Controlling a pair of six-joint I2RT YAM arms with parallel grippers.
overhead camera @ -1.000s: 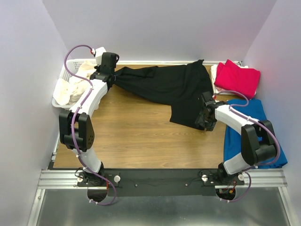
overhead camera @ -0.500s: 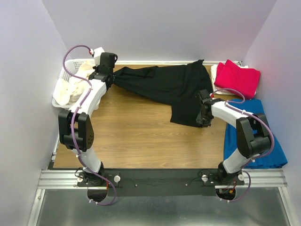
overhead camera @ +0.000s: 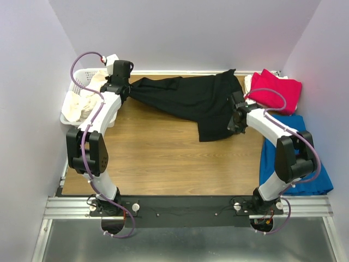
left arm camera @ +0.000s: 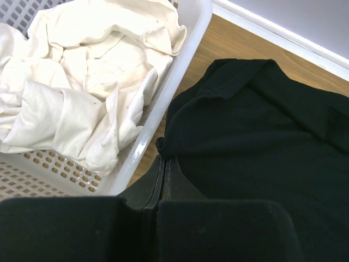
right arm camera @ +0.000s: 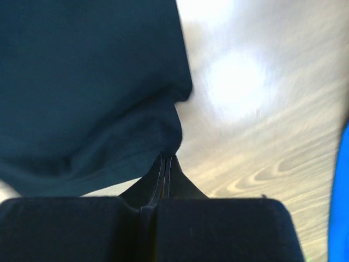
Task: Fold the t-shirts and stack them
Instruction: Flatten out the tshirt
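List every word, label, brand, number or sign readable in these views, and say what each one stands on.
There is no readable text in any view.
black t-shirt: only plain black fabric shows, with no print or lettering visible.
red t-shirt, cream t-shirts, white lattice basket, blue cloth: no markings visible.

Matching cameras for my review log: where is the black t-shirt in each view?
Top external: black t-shirt spread across the far middle.
Left wrist: black t-shirt fills the right half, beside the white basket.
Right wrist: black t-shirt fills the upper left.
Shared landmark: the wooden table.
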